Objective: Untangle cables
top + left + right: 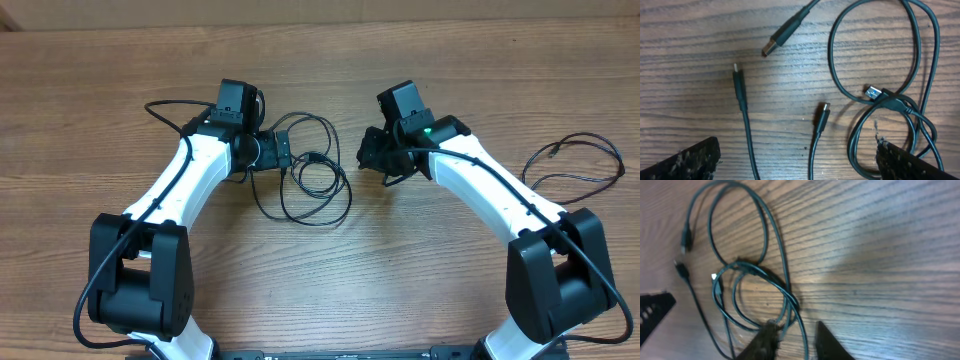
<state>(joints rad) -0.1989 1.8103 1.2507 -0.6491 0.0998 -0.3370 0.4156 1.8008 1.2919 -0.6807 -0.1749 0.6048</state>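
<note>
Loosely looped cables, two plug ends parallel, tips pointing up-frame.

Cables partly beyond frame edge

Two white arms, one tangle of cables, one separate cable, four visible plug ends

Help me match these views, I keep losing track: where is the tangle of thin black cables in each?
Overhead: the cable tangle lies near the centre, slightly left of the middle.
Left wrist: it fills the right half.
Right wrist: it fills the left half.
Shared landmark: the pale-tipped USB plug by the knot, clear in both wrist views, too small to pick out overhead.
</note>
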